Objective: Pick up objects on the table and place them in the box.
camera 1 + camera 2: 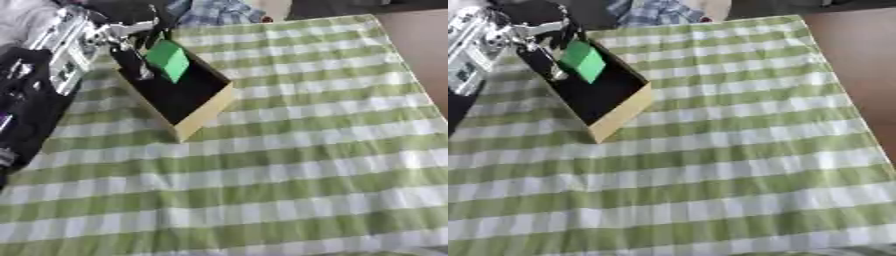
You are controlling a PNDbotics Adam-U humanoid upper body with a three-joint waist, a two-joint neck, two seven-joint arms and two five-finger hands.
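A shallow box (206,112) with a black inside and tan walls lies askew at the upper left of the green and white checked tablecloth (289,165). My left hand (131,47) reaches in from the upper left corner and hangs over the box. Its dark fingers are curled beside a green block (168,60), which is tilted above the box's black floor. The block does not touch the floor. My right hand shows in neither view. No other loose objects lie on the cloth.
My left forearm (52,60), black and silver, fills the left edge. Blue plaid fabric (214,11) lies past the table's far edge. Brown table top shows beyond the right edge of the cloth.
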